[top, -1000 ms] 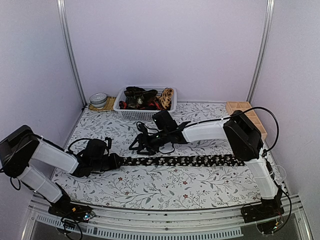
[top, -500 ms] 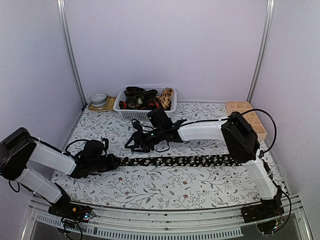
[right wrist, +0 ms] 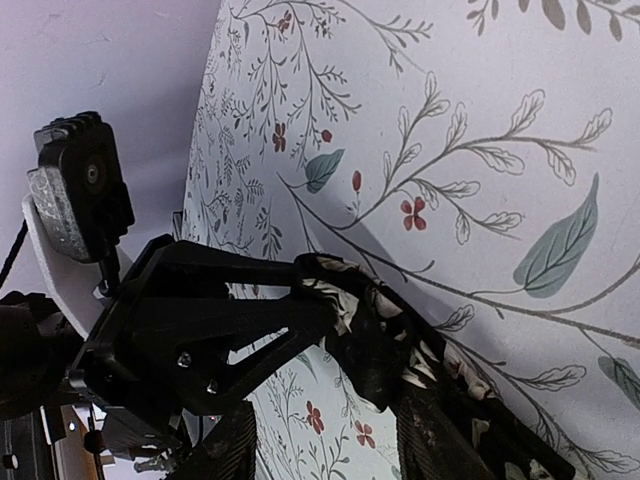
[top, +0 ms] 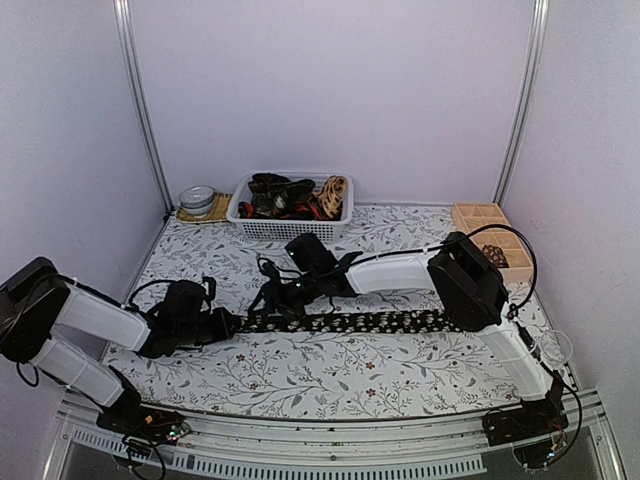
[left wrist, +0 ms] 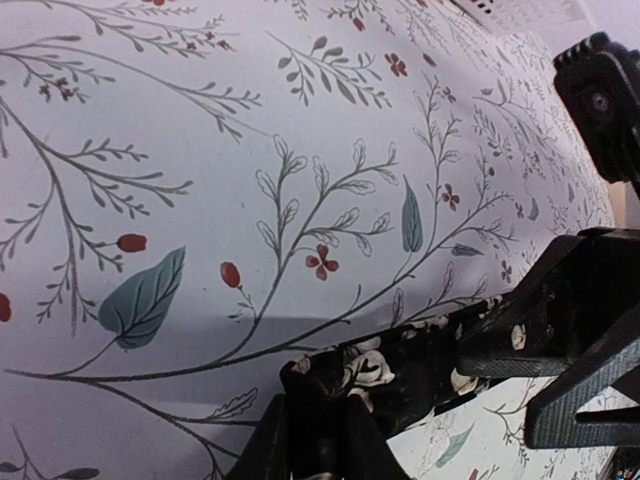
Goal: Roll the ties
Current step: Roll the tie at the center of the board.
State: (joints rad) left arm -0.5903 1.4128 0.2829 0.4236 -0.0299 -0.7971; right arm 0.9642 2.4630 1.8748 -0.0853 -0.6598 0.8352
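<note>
"Top external view: where is the tie?"

"1 black tie (top: 360, 322) with pale flower specks lies flat and straight on the floral tablecloth (top: 330, 380), running left to right."

"And the left gripper?"

"The left gripper (top: 237, 323) sits low at the tie's left end. In the right wrist view its 2 fingers meet on that end, pinching the cloth."

"The right one?"

"The right gripper (top: 266, 305) reaches across to the same end, just beside the left one. Its fingers stand apart over the tie. In the left wrist view 1 of them lies against the cloth."

"Anything behind?"

"A white basket (top: 285, 230) at the far edge holds other ties (top: 285, 195), dark, red and tan. A wooden tray (top: 478, 214) stands at the far right."
</note>
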